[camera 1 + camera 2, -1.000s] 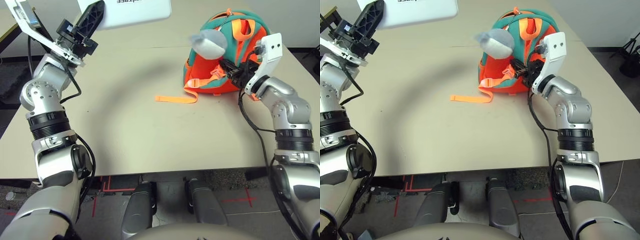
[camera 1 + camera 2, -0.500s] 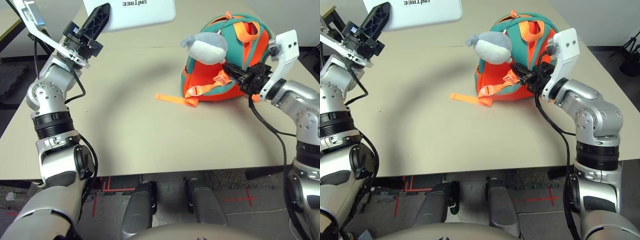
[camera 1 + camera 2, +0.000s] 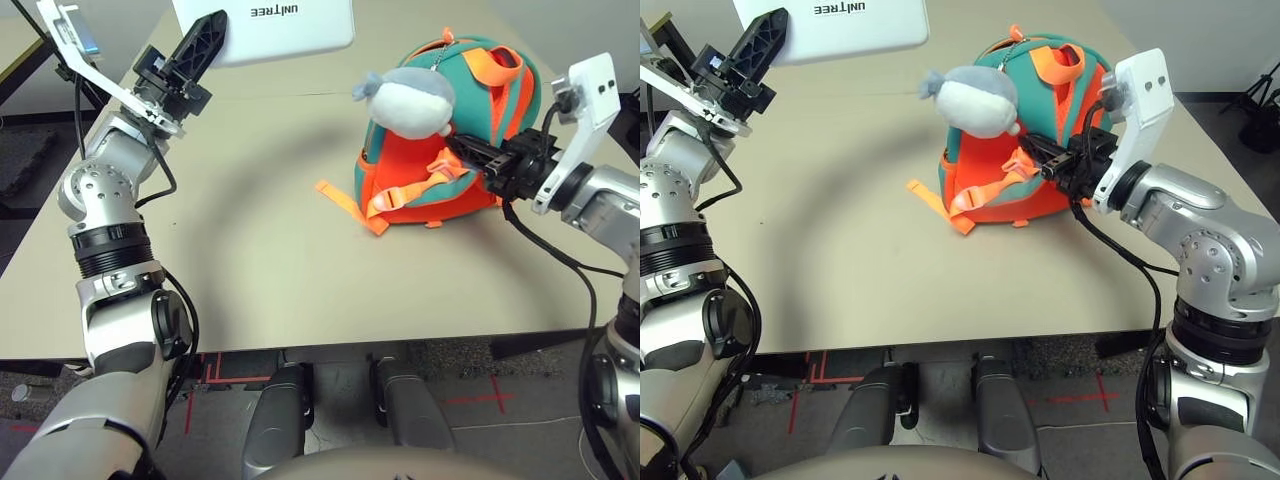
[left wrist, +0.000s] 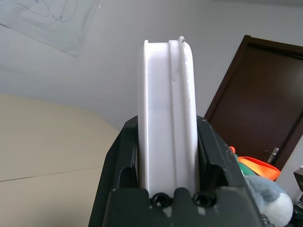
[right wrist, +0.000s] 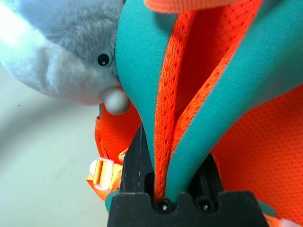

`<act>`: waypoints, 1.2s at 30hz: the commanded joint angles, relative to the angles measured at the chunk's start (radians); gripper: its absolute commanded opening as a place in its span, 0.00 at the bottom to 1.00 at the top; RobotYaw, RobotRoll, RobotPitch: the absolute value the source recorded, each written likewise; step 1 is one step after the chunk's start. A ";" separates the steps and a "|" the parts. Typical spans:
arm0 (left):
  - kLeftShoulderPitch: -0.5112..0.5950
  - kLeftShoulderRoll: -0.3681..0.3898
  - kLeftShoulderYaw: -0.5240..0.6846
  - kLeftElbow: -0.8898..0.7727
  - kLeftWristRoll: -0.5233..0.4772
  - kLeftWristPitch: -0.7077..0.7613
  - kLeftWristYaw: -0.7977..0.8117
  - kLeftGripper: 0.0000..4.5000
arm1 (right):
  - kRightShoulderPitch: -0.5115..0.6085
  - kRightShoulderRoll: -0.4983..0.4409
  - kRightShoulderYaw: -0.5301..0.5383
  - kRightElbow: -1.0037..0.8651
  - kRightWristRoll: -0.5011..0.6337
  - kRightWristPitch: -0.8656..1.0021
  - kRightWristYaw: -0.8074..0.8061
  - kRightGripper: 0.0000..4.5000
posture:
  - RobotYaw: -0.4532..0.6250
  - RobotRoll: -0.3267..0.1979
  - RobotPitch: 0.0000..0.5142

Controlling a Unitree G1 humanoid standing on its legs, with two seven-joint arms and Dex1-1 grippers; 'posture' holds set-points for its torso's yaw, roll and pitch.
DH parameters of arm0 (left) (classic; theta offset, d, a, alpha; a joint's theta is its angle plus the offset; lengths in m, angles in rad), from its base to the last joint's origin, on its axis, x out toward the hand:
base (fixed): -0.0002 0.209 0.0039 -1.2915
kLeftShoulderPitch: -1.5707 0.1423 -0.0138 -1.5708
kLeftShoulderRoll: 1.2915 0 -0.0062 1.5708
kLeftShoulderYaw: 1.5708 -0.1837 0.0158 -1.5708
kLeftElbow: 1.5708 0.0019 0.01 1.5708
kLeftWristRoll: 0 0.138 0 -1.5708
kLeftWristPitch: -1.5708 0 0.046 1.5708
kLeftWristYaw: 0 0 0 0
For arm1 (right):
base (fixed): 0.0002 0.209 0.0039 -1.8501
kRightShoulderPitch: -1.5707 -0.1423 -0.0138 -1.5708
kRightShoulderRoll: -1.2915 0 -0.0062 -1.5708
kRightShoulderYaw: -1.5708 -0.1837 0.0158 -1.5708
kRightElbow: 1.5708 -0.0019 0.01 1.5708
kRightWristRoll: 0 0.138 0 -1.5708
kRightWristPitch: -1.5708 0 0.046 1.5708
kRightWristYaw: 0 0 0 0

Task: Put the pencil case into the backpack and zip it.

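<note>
My left gripper (image 3: pixel 210 38) is raised over the far left of the table, shut on the short edge of the white pencil case (image 3: pixel 285 27). In the left wrist view the pencil case (image 4: pixel 166 123) stands edge-on between the black fingers (image 4: pixel 122 161). The orange and teal backpack (image 3: pixel 440 150) is upright at the right of the table, its grey plush charm (image 3: pixel 408 98) hanging at the front. From the right side, my right gripper (image 3: pixel 470 153) is shut on a teal-edged flap of the backpack (image 5: pixel 189 104).
A loose orange strap (image 3: pixel 345 202) trails from the backpack's base toward the table's middle. The tan table (image 3: pixel 250 260) is bare between my arms. Beyond the near edge lies dark floor.
My right gripper has pulled the backpack slightly up and a little nearer to me. The left gripper holds the pencil case in about the same place.
</note>
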 commanded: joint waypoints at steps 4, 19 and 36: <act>-0.020 -0.010 -0.007 -0.014 -0.007 -0.011 -0.024 0.32 | 0.142 0.029 0.041 -0.008 -0.061 -0.113 -0.002 0.05 | 0.21 0.62 0.26; -0.059 0.066 -0.060 -0.069 -0.089 0.161 -0.223 0.32 | 0.152 0.016 0.163 0.257 -0.203 -0.339 0.121 0.05 | 0.24 0.62 0.25; -0.126 0.052 -0.159 0.075 0.080 0.026 -0.345 0.32 | 0.151 0.020 0.172 0.267 -0.214 -0.353 0.142 0.05 | 0.22 0.62 0.26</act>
